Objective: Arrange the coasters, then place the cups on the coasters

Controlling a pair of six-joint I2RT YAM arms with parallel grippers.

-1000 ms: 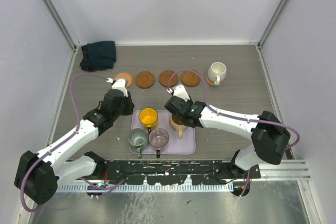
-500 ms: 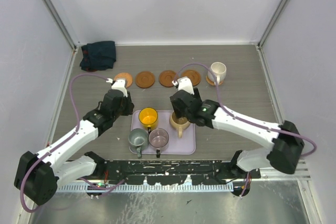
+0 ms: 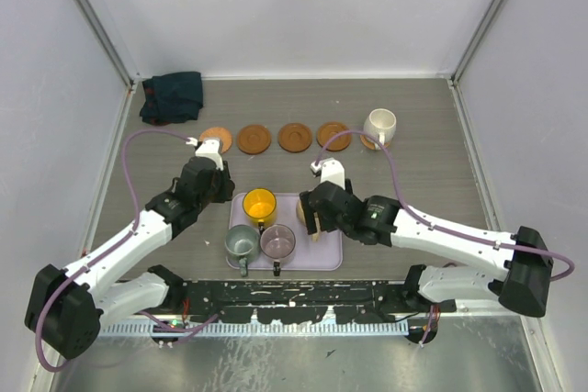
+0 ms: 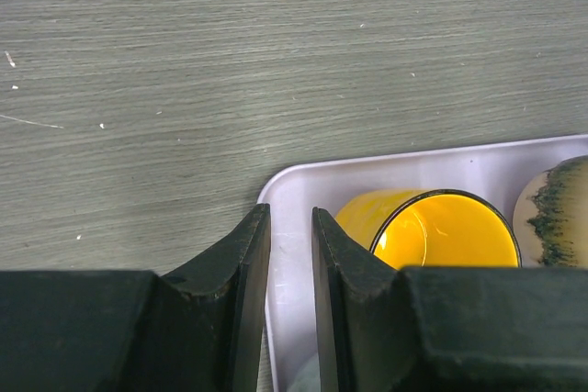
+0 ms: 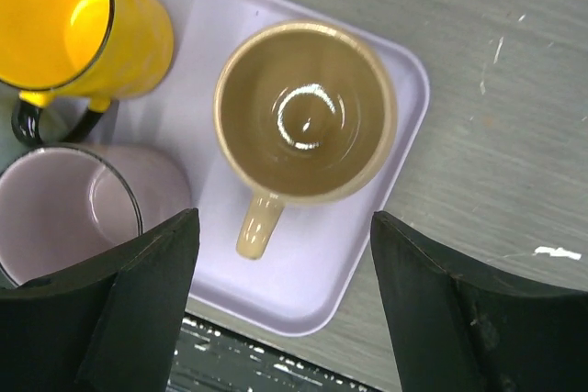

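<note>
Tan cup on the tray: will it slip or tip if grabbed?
The tan cup looks shiny inside, so it may be glazed and a bit slippery. It is wide and stands upright on the flat tray, so it probably won't tip easily. Its handle could make it swing if gripped off-centre.

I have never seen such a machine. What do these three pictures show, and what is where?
These are two robot arms bolted at the table's near edge. One picture looks down from above; the other two come from a camera on each wrist. On the grey table lie a row of round brown coasters, a cream-white mug standing on one, a dark cloth, and a lilac rectangular tray holding a yellow mug and three more. The right gripper hangs open above the tan mug; the left gripper, nearly closed, holds nothing.
</note>
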